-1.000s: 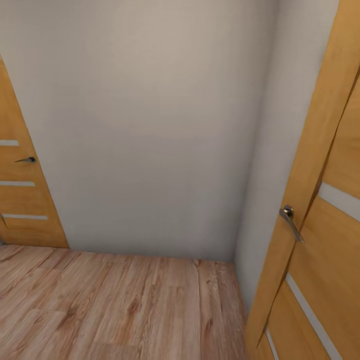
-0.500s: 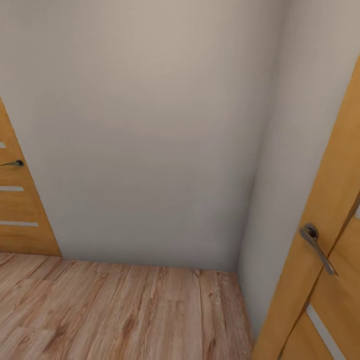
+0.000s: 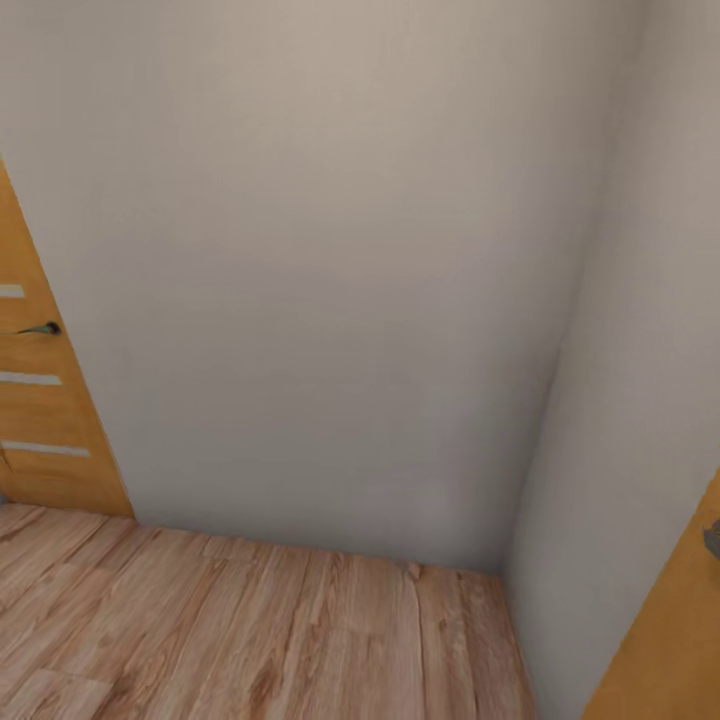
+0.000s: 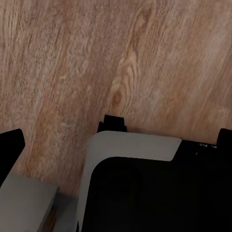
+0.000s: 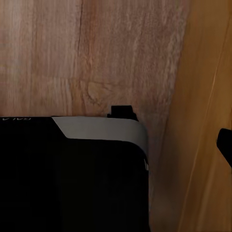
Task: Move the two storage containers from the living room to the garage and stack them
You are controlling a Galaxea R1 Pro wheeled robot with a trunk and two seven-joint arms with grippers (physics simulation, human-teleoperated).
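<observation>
Head view has swung left: right-hand door [image 3: 690,640] nearly out of frame, pale wall [image 3: 330,280] ahead. Containers not located; pincer states cannot be told. Risk: base [image 5: 72,174] clipping that door.

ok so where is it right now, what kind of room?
Probably an indoor hallway or passage corner, not the garage. Plain pale walls meet at a corner, the floor is light wood plank, and an orange wooden door with a dark handle stands at the left, with another door's edge at the right.
</observation>
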